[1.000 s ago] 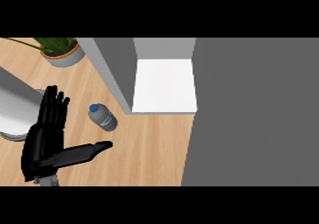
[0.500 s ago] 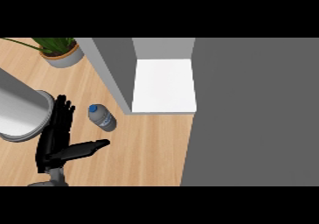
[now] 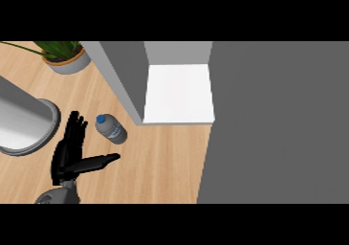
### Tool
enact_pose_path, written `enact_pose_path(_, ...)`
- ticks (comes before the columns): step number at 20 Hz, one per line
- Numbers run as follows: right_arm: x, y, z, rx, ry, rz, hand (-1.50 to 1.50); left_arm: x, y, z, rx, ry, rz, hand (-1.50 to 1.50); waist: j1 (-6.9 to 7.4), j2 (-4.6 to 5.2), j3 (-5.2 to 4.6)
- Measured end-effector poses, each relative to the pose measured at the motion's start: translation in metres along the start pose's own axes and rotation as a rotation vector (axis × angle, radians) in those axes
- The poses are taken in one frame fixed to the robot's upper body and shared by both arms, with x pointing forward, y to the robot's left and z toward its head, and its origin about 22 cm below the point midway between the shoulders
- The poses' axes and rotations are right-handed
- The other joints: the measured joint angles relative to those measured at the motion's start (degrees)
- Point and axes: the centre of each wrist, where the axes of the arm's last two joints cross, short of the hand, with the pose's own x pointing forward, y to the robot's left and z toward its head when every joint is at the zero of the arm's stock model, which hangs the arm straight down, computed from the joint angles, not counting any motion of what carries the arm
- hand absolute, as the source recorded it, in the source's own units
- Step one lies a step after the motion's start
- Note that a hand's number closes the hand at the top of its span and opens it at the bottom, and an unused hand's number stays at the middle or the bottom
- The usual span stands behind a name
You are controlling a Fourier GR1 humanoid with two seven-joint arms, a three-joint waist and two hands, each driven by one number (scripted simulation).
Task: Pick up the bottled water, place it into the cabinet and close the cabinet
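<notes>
The water bottle point(image 3: 112, 129) is small and clear with a blue cap and stands upright on the wooden counter point(image 3: 156, 162). My left hand point(image 3: 68, 152) is just left of it, fingers straight and pointing away, thumb stuck out to the right below the bottle. It does not touch the bottle. The cabinet's white inner shelf point(image 3: 178, 93) is open to view up and right of the bottle, behind a grey panel point(image 3: 122, 81). My right hand is not in sight.
A thick grey cylinder point(image 3: 18, 122) fills the left edge, close beside the hand. A potted plant point(image 3: 64, 58) stands at the back left. A broad grey surface point(image 3: 279, 122) covers the right side.
The hand has shifted to the right, closer to the bottle. The grey cylinder is now less hidden by the hand. The bottle has not moved.
</notes>
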Motion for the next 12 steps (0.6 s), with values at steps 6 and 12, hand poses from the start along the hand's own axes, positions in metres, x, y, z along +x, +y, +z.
enact_pose_path(6,0.001,-0.001,-0.003,-0.003,-0.007,0.017,-1.5,-0.035,0.005,-0.007,0.005,-0.01,0.024,-1.5,-0.08,0.07,-0.01)
enact_pose_path(12,-0.002,-0.001,0.002,-0.01,-0.001,0.016,-1.5,-0.047,-0.005,-0.021,0.016,-0.031,0.041,-1.5,-0.1,0.05,0.02)
